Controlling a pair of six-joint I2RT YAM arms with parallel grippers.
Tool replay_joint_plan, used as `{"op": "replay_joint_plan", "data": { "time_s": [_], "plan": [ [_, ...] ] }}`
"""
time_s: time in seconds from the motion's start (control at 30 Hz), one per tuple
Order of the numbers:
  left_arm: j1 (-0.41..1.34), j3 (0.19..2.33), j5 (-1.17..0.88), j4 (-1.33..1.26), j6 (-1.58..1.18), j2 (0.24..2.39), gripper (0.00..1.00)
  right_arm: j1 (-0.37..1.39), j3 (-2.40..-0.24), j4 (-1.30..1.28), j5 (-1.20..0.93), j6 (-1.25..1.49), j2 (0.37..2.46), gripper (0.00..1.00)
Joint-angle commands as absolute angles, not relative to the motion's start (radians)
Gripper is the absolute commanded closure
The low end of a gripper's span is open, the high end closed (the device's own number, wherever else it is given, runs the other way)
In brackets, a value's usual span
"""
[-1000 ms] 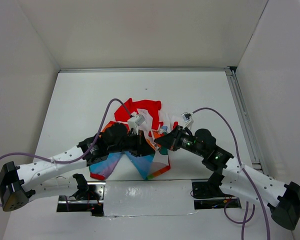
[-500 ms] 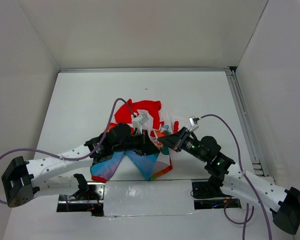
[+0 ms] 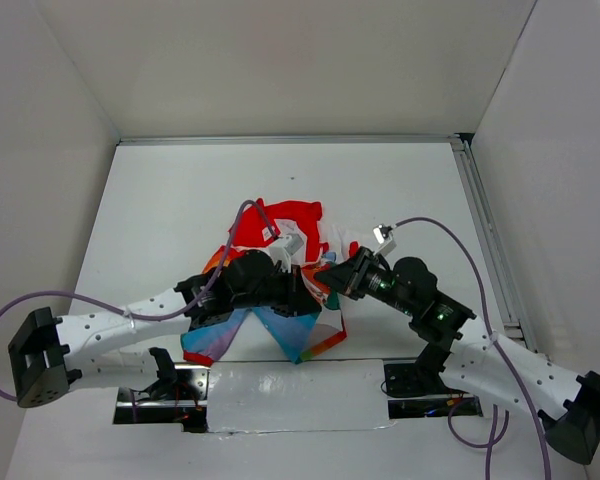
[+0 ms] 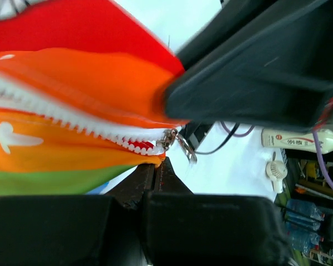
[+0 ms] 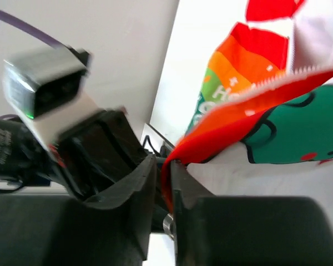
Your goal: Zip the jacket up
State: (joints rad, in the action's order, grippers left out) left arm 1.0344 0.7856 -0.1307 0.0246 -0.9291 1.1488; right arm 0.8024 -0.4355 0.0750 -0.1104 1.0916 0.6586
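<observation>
Largely, the middle of the jacket (image 3: 292, 214) is hidden in the overhead view under the two black wrists that meet over it, so the zipper cannot be made out there. The garment is seen crumpled at the centre of the worktop (image 3: 160, 200). Its red collar part is turned toward the upper side of the frame and its rainbow panels are fanned toward the lower edge, so its long axis is set roughly top to bottom. The left arm (image 3: 120, 318) is stretched over it from the lower left corner and the right arm (image 3: 500, 355) from the lower right.

In the left wrist view the fabric is blurred and cut off at the left edge. A line of white zipper teeth (image 4: 72, 117) is seen crossing from the left edge down toward the centre. It is ended by the metal slider (image 4: 175, 141), whose pull is hung toward the lower right. The left fingers (image 4: 134, 187) are pressed together at the bottom centre, and the jacket's lower edge appears caught at their tips just beneath the slider. The upper right is filled by the dark, unfocused body of the right arm.

In the right wrist view the right fingers (image 5: 130, 191) are closed on a thin red-orange edge of the jacket, which is run down between them. From there the edge is carried toward the upper right, lined with white teeth, above a green cartoon print (image 5: 299, 119). The left wrist's camera (image 5: 41, 83) is seen blurred in the upper left.
</observation>
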Motion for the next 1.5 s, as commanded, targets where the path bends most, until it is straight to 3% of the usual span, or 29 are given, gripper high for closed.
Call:
{"op": "replay_joint_plan", "data": {
  "time_s": [0.0, 0.37, 0.83, 0.97, 1.07, 1.1, 1.47],
  "plan": [
    [1.052, 0.836, -0.115, 0.138, -0.939, 1.103, 1.00, 0.801, -0.574, 0.006, -0.124, 0.983, 0.687, 0.75],
    [0.974, 0.799, -0.182, 0.126, -0.936, 1.055, 1.00, 0.799, -0.574, -0.052, -0.215, 0.916, 0.710, 0.54],
    [0.856, 0.741, -0.342, 0.028, -0.930, 0.985, 1.00, 0.798, -0.551, -0.040, -0.293, 0.810, 0.721, 0.55],
    [0.856, 0.742, -0.393, 0.009, -0.911, 0.999, 1.00, 0.798, -0.548, 0.023, -0.325, 0.818, 0.770, 0.65],
    [0.856, 0.746, -0.405, 0.009, -0.900, 1.009, 1.00, 0.798, -0.537, 0.069, -0.319, 0.842, 0.776, 0.85],
    [0.857, 0.750, -0.402, 0.009, -0.896, 1.011, 1.00, 0.798, -0.534, 0.078, -0.316, 0.854, 0.775, 1.00],
    [0.857, 0.739, -0.382, 0.051, -0.859, 0.994, 1.00, 0.798, -0.453, 0.187, -0.319, 0.865, 0.692, 1.00]
  ]
}}
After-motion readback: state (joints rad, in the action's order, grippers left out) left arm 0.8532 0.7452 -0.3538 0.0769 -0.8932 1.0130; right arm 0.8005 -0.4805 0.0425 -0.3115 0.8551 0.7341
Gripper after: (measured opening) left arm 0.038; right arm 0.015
